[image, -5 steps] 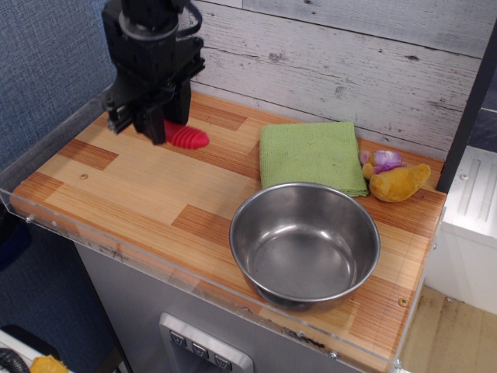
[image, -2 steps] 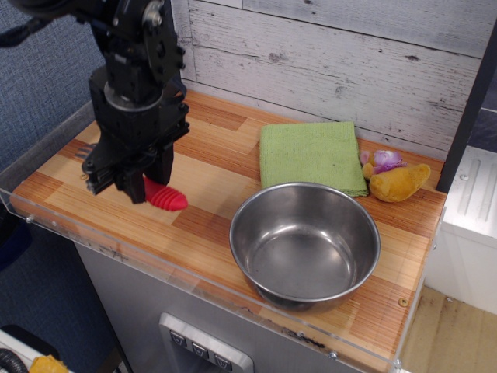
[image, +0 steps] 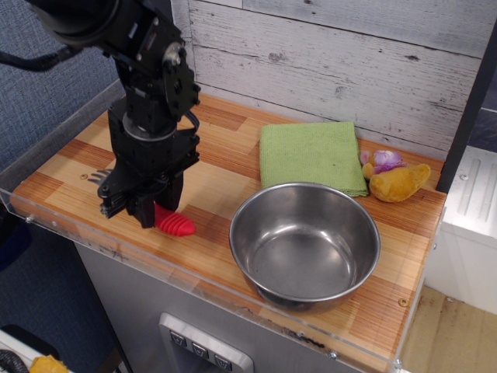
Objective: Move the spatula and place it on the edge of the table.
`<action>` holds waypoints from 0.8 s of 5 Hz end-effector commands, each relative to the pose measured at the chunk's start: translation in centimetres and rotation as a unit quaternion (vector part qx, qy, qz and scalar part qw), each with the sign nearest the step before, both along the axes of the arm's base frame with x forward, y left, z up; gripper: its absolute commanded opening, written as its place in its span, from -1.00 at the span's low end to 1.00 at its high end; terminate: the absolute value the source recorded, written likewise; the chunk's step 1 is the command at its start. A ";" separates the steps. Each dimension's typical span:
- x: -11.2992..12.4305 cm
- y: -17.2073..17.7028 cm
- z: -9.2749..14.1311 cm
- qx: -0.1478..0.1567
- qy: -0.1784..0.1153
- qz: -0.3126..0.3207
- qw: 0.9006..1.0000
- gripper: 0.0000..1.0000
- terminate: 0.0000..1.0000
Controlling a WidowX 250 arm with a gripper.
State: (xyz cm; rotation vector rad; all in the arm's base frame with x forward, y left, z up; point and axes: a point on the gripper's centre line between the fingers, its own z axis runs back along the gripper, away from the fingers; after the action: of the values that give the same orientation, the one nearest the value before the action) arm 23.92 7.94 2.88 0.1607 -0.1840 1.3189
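Gripping the spatula (image: 165, 218) is what my gripper (image: 140, 208) appears to be doing in the only view I have, a look down across the table (image: 233, 233) from its front: my fingers sit closed around the middle of the utensil, low over the planks near the front edge, toward the left front corner. The ribbed red handle pokes out on the side facing the steel bowl (image: 304, 242), and a few grey prongs show on the other side, toward the left edge. To finish this step well, I judge I should lower until the spatula rests flat on the wood just inside the clear rim, then part my fingers gently and lift straight up, so the handle does not roll or get dragged along. I should keep the handle apart from the bowl, which stands near it, and stay short of the acrylic lip so nothing tips over the front. The green cloth (image: 312, 155) and the small plush toy (image: 394, 177) lie toward the back right and are well apart from my path. Much is hidden from me: my own body covers the spatula's neck and the contact points, so I cannot see whether the utensil already touches the table or hangs just above it, nor exactly how my pads sit on it.
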 end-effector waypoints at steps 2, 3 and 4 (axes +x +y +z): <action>-0.1 0.2 -1.4 0.001 -0.002 -0.010 1.000 -1.00 -1.00; -0.1 0.0 -1.7 0.002 -0.007 -0.006 1.000 -1.00 -1.00; -0.3 0.1 -1.3 0.004 0.003 0.001 1.000 1.00 -1.00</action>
State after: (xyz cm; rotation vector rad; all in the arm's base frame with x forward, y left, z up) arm 24.07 7.97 1.06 0.1849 -0.1584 1.3235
